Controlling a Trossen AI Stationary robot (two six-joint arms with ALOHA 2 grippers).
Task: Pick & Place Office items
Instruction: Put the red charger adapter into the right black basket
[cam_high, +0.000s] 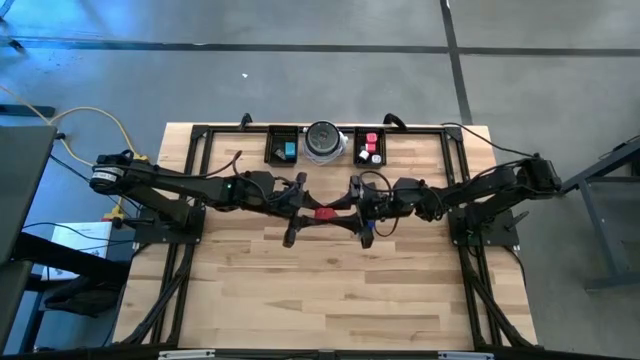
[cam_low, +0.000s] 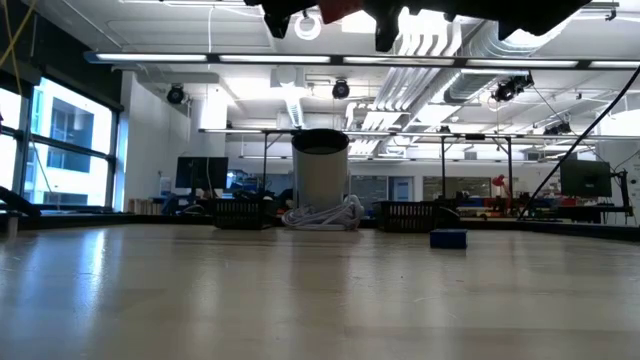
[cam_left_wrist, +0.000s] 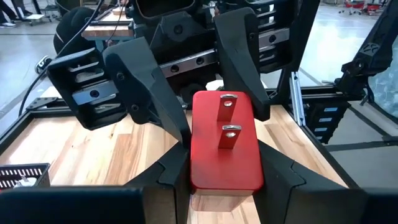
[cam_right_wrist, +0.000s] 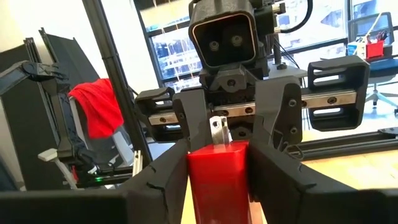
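Red plug block (cam_left_wrist: 224, 146): held in mid-air above the table's middle, between both grippers; long axis along the line from one arm to the other; two metal prongs (cam_left_wrist: 227, 118) on the face turned up toward the left wrist camera.
Left gripper (cam_high: 298, 207): clenched on one end of the red plug block, fingers (cam_left_wrist: 283, 180) flanking its sides.
Right gripper (cam_high: 352, 208): fingers (cam_right_wrist: 286, 180) still part open around the other end of the same block; facing the left gripper head-on.
Wooden table (cam_high: 330, 290): bare planks below the raised block.
Blue piece (cam_low: 448, 238): alone on the table surface in the low view, well apart from the grippers.
Left black tray (cam_high: 282, 146): at the far edge, holding a teal piece (cam_high: 290, 150).
Tall white cylinder (cam_high: 324, 141): between the two trays, at the far edge.
Right black tray (cam_high: 369, 146): at the far edge, holding red (cam_high: 371, 138) and white pieces.
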